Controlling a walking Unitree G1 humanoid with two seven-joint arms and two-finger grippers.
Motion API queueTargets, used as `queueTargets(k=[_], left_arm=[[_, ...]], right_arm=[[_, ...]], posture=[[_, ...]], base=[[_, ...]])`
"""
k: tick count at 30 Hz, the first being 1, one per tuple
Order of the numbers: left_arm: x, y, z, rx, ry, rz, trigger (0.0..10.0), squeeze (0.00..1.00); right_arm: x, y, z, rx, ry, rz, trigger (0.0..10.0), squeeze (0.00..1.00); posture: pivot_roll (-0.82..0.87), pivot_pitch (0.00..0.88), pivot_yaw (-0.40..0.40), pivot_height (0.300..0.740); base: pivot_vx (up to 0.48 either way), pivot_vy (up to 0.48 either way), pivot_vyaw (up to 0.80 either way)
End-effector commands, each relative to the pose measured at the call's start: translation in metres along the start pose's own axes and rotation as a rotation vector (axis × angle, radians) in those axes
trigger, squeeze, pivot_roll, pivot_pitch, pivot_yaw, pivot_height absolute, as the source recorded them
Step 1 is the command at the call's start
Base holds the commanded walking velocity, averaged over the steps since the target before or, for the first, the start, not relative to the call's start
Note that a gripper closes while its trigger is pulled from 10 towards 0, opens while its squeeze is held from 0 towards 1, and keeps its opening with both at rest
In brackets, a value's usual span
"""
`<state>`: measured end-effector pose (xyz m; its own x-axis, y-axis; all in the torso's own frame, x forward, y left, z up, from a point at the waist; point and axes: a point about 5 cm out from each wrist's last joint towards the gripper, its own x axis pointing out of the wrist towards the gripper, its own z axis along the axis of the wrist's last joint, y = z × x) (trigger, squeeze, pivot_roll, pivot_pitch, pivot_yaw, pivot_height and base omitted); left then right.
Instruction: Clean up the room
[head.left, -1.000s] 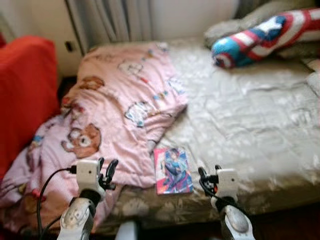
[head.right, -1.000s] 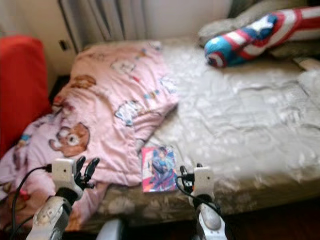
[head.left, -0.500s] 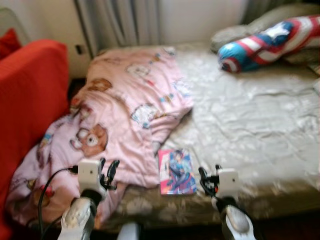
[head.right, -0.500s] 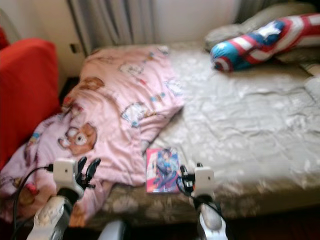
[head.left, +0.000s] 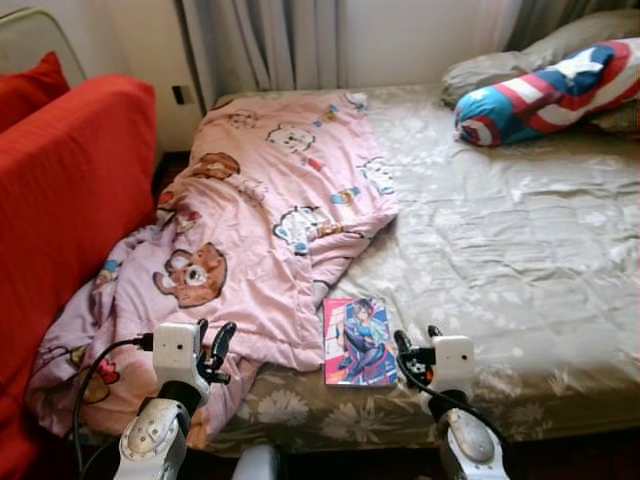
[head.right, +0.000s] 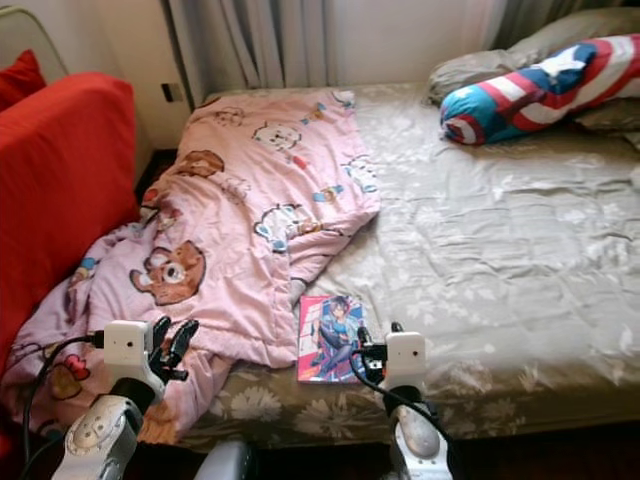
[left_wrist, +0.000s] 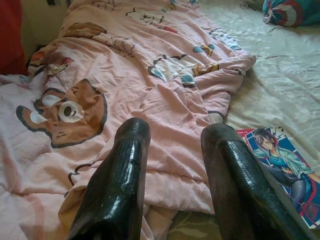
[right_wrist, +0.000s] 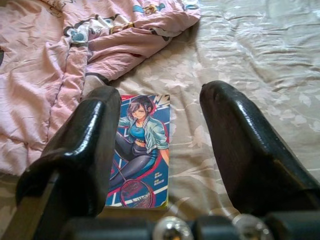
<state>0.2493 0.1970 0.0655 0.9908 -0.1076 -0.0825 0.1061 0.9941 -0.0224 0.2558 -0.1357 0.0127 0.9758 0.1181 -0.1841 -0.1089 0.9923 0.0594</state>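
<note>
A pink blanket (head.left: 260, 220) printed with cartoon bears lies crumpled over the left part of the bed (head.left: 500, 240) and hangs off its near left corner. A thin book (head.left: 358, 342) with a drawn figure on its cover lies flat on the olive sheet near the bed's front edge, just right of the blanket's hem. My left gripper (head.left: 216, 336) is open, low in front of the blanket's edge. My right gripper (head.left: 416, 344) is open just right of the book, which lies ahead of its left finger (right_wrist: 95, 135) in the right wrist view.
A red sofa (head.left: 60, 200) stands close along the bed's left side. A red, white and blue bolster (head.left: 545, 90) and a grey pillow (head.left: 490, 70) lie at the bed's far right. Grey curtains (head.left: 270, 45) hang behind the bed. The sheet's right half is bare.
The camera has swung left and the picture has sharpened: more of the red sofa shows and the bed sits further right. Both grippers hold the same open pose.
</note>
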Motion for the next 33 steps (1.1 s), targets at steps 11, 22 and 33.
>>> queueTargets(k=[11,22,33], left_arm=[[-0.0016,0.0017,-0.0012,0.008,0.006,0.004,10.0,0.00],[-0.0007,0.0018,-0.0014,0.006,0.003,0.001,10.0,0.00],[-0.0010,-0.0006,0.0007,-0.002,-0.012,-0.009,10.0,0.00]], right_arm=[[0.0001,0.0048,0.0004,-0.033,-0.006,0.033,10.0,0.00],[0.0009,0.0053,-0.0002,-0.014,0.001,0.035,10.0,0.00],[0.0009,0.0042,-0.0006,0.006,-0.002,0.011,10.0,0.00]], posture=[[0.03,0.036,0.016,0.650],[0.03,0.029,0.017,0.650],[0.03,0.035,0.018,0.650]], base=[[0.264,0.000,0.29],[0.283,0.000,0.11],[0.000,0.000,0.00]])
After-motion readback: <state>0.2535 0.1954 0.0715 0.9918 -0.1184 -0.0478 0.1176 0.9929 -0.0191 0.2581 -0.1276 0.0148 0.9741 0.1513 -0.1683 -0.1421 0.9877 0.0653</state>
